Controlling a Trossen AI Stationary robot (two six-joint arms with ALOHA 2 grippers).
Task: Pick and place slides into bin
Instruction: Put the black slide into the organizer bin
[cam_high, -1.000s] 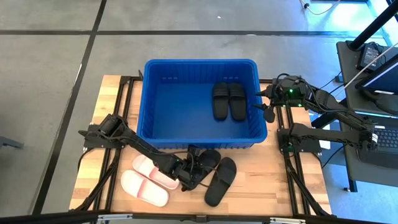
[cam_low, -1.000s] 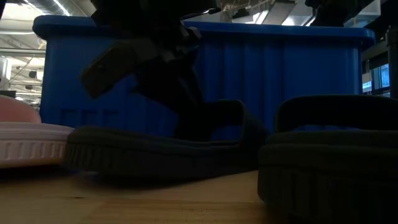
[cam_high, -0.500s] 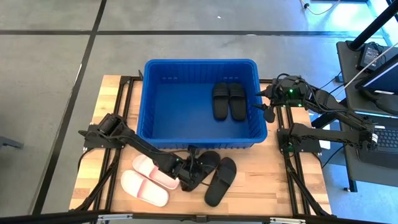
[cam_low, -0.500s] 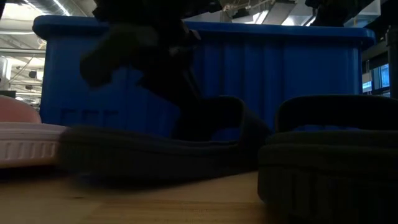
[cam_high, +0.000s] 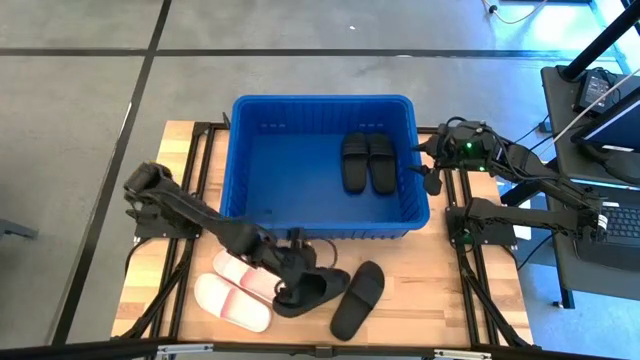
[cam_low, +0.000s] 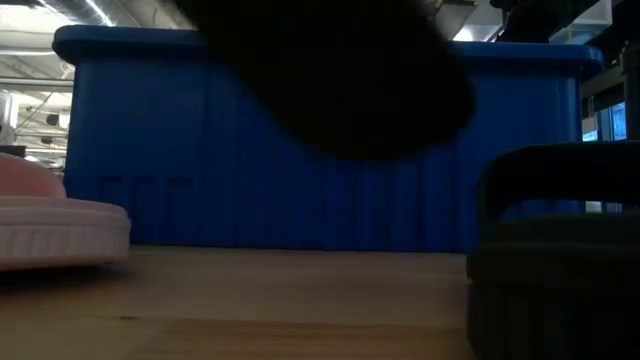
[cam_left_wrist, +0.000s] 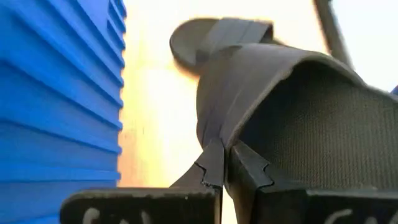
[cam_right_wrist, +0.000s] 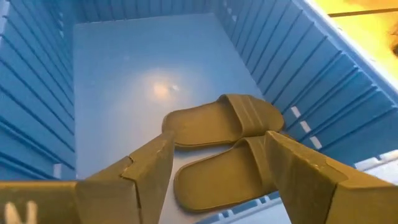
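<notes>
Clenched on a black slide (cam_high: 312, 290), my left jaws (cam_high: 288, 283) hold it clear of the wooden worktop (cam_high: 420, 290) near the blue bin (cam_high: 325, 225). Another black slide (cam_high: 358, 299) and two white slides (cam_high: 236, 290) lie nearby; two black slides (cam_high: 367, 161) sit inside the bin. My right jaws (cam_high: 428, 165) hover spread at its right rim above the worktop.

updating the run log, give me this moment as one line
left gripper: shut on black slide, lifted | right gripper: open at bin rim | two black slides in bin
</notes>
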